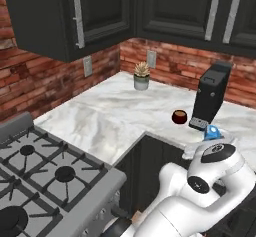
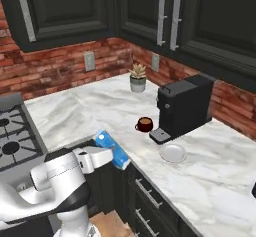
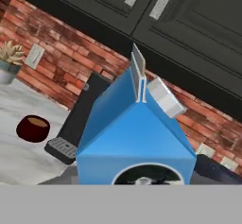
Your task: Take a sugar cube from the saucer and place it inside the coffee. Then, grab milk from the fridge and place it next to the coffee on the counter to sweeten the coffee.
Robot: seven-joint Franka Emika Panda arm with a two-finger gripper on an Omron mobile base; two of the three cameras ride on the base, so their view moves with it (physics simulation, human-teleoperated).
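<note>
Gripping the milk [image 2: 112, 150], the gripper [image 2: 102, 153] has its jaws closed on the blue carton's lower body, carrying it tilted just off the counter's [image 2: 215, 181] front edge, beside the inner corner where the marble turns toward the stove. In the hand view the carton's gabled top and white cap stand up right before the camera, so the hold is low on the body. I judge it a light, stiff box with smooth, somewhat slippery flat walls; squeezing two opposite flat faces, below the sloped gable, looks the safest purchase, since the folded top would likely crumple or slide. The coffee [image 2: 144, 124] sits further in on the counter, just before the black coffee machine [image 2: 184, 107], with the saucer [image 2: 173, 153] nearer the front edge. The bare marble beside the cup seems the place to set the carton upright.
</note>
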